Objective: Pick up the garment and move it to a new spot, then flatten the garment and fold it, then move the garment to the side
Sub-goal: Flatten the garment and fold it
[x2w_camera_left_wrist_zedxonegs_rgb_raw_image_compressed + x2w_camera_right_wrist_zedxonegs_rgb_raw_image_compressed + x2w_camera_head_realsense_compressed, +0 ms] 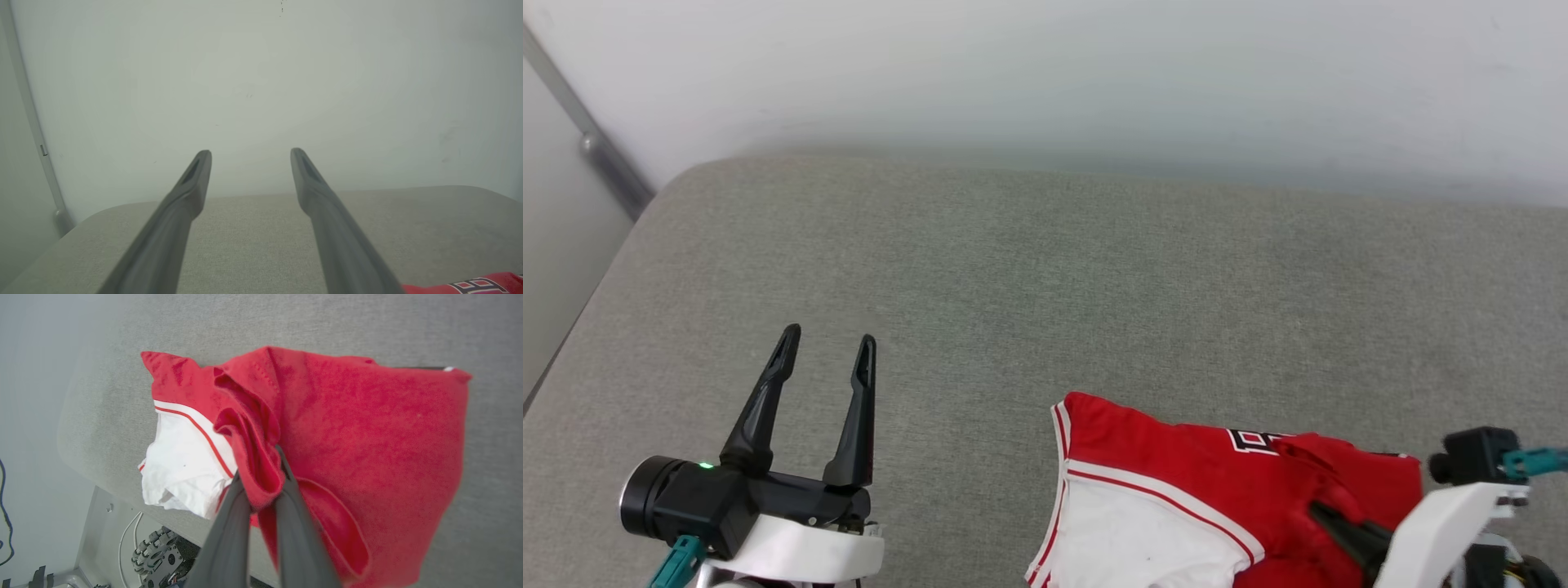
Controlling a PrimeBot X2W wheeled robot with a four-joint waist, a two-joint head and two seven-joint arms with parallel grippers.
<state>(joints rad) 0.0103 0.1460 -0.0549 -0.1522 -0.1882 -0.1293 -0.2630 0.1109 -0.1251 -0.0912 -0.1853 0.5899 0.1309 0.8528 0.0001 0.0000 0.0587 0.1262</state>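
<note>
1. The right gripper is pressed together on a fold of the garment. The red cloth bunches up between the two fingers and spills over their tips.
2. In the head view the right gripper sits at the lower right, its dark finger buried in the red cloth.
3. The rest of the garment lies crumpled on the grey surface, at its near edge on the robot's right. A white sleeve with red stripe trim points left. Part of the black-and-white lettering shows along the far side.
4. From the right wrist, the sleeve reaches the edge of the surface. A toothed wheel sits below that edge.
5. The left gripper has its fingers spread wide and holds nothing. It hovers over bare surface at the lower left, well apart from the garment.
6. From the left wrist, the left gripper points toward the pale wall. A corner of the garment shows at the bottom right.
</note>
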